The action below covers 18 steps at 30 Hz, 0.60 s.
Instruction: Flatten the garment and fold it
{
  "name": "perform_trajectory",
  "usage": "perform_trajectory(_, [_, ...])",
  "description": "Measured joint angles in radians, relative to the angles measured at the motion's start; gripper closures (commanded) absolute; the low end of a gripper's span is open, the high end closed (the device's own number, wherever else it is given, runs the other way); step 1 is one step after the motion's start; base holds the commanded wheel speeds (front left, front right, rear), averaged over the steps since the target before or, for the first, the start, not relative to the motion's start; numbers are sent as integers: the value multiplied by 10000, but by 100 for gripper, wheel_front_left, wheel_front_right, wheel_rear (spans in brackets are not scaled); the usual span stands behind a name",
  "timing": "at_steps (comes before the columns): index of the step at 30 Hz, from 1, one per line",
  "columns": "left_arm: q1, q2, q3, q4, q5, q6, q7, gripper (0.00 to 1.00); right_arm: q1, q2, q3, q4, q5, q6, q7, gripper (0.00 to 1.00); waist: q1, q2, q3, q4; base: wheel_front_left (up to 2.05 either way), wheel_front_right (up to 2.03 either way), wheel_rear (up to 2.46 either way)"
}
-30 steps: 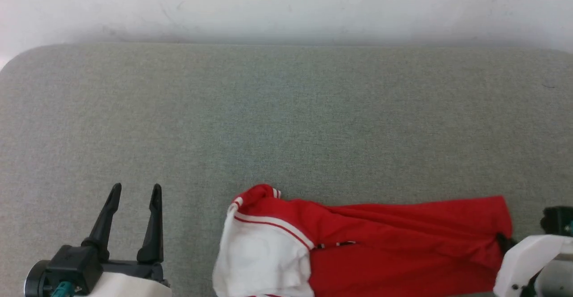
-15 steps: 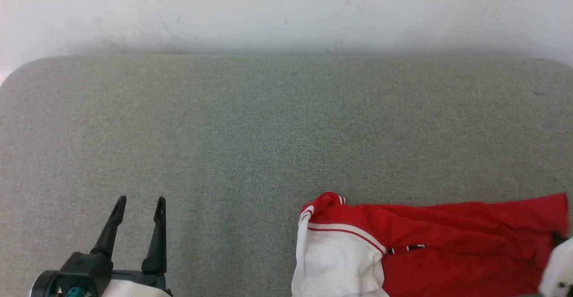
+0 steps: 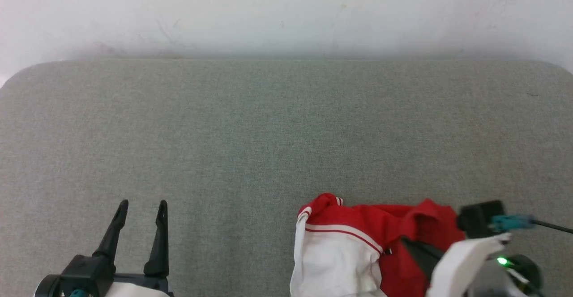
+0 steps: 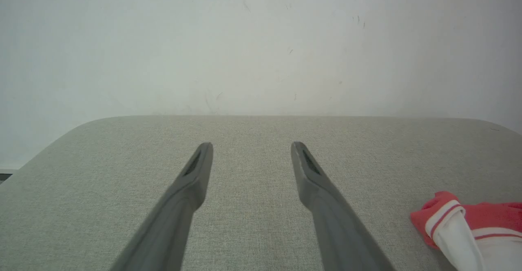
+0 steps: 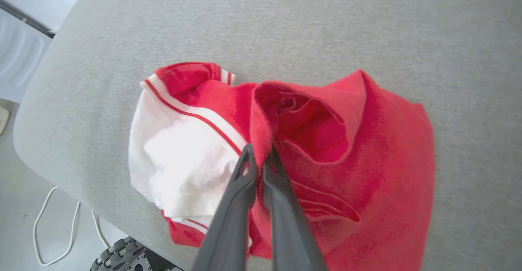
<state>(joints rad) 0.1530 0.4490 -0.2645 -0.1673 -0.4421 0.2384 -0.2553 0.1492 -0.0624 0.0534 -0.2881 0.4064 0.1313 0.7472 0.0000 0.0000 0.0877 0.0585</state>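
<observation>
The red-and-white shirt (image 3: pixel 341 256) lies bunched at the grey table's (image 3: pixel 268 131) near edge (right of middle), a red fold pinched in the right gripper (image 5: pixel 259 153). The left gripper (image 3: pixel 143 204) gapes empty over its near-left part.

Lower left of the head view: the left gripper (image 3: pixel 143 204) rests with its two dark fingers spread wide, pointing up-frame. Lower right: the pale right forearm (image 3: pixel 465 259) angles in, the right gripper (image 5: pixel 260 152) pinched tight on a fold of the garment (image 5: pixel 367 148).
</observation>
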Motion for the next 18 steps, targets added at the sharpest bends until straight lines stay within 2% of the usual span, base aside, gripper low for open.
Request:
perform_trajectory(9, [-1,-65,-73,36,-86,2,12,0,-1077,88,2600,454,387,0,-309,100,0,0,-30,174,0,0,0])
perform_trajectory(18, [-13,-198,-169,205,-247,-6,12,0,-2090,100,3496,3081,263,0,-844,100,0,0,67,337,0,0,0])
